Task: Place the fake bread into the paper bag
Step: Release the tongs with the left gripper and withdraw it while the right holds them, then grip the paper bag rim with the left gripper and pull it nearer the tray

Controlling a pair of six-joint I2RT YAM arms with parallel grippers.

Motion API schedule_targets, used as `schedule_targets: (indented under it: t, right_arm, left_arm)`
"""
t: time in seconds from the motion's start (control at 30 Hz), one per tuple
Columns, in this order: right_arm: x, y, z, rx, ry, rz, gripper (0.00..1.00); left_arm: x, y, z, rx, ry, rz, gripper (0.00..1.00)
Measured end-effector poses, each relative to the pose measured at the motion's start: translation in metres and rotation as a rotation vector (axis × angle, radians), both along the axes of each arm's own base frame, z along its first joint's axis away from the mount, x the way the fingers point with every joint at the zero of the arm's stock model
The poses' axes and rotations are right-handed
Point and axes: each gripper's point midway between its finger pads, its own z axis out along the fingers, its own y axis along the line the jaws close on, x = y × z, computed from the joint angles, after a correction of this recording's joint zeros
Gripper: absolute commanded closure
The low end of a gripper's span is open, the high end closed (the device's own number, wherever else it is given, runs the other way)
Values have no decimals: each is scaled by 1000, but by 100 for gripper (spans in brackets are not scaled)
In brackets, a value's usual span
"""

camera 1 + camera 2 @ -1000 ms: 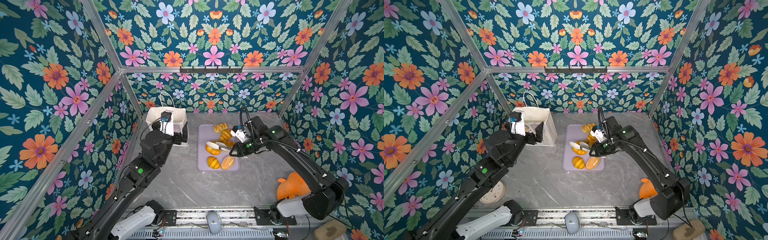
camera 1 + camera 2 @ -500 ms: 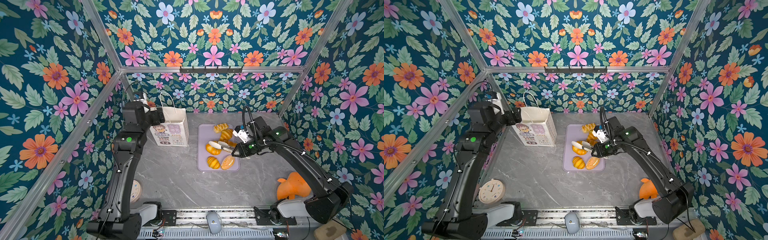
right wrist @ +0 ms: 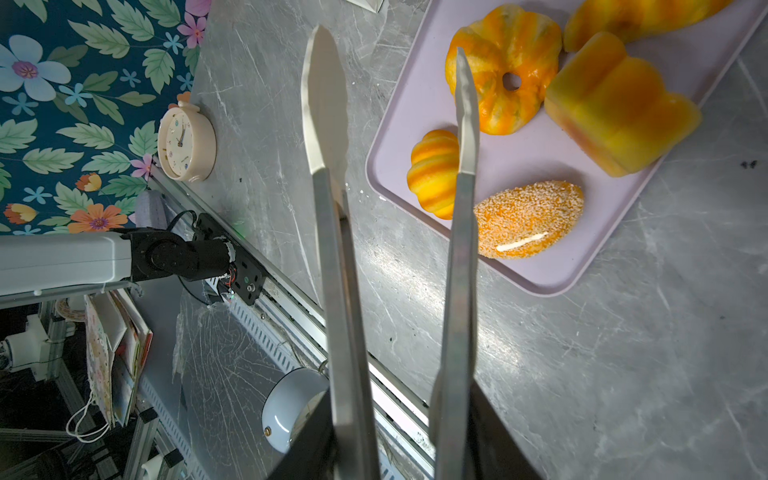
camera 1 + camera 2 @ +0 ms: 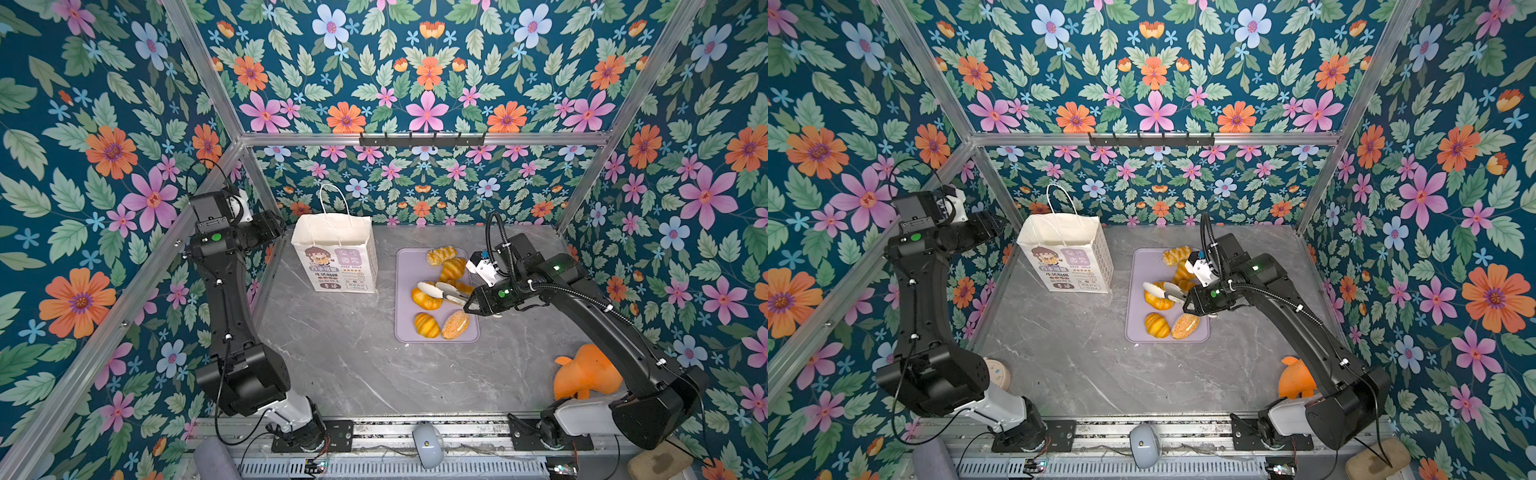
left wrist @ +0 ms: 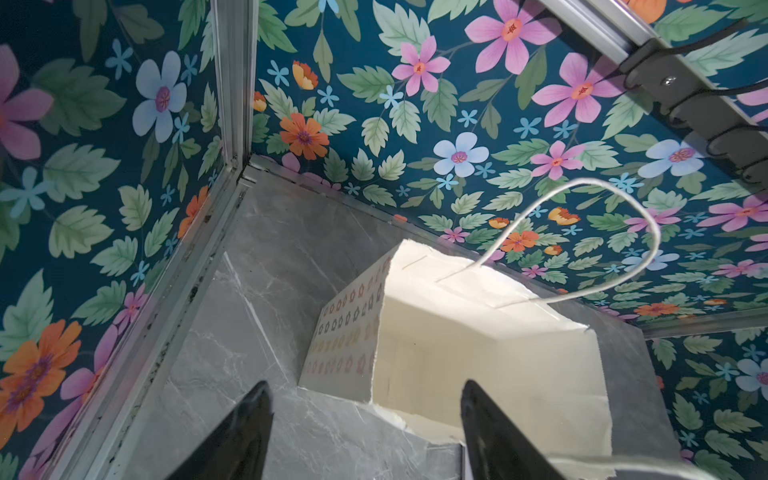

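The fake bread looks glossy, one crumbed roll rough-grained, the lilac tray smooth and matt, the paper bag matt white paper, the tongs dull metal, the tabletop polished grey marble-look.

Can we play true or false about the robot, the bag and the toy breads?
1. The paper bag stands upright. True.
2. The right gripper holds tongs. True.
3. The tongs are squeezing the pumpkin bun. False: their tips are spread and pinch nothing.
4. The pumpkin bun lies on the lilac tray. True.
5. The left gripper has grabbed the bag's cord handle. False: its jaws are open and the handle loops free.
6. The orange plush is inside the bag. False: it lies on the table, far from the bag.
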Motion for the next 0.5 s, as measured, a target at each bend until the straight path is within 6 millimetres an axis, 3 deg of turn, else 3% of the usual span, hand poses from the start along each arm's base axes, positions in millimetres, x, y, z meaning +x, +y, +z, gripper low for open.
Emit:
schedule_targets:
  t: [0.13,0.37,0.5]
  right_arm:
    - [0,0,-3,-5,7,3,59]
    - [-1,0,-6,-8,12,6,59]
    - [-3,0,-9,-8,23,8,59]
  left_arm:
    - [16,-3,-17,22,60,-44,33]
    - [34,-43,-48,120,155,-162,34]
    - [46,-40,-66,190,198,-151,40]
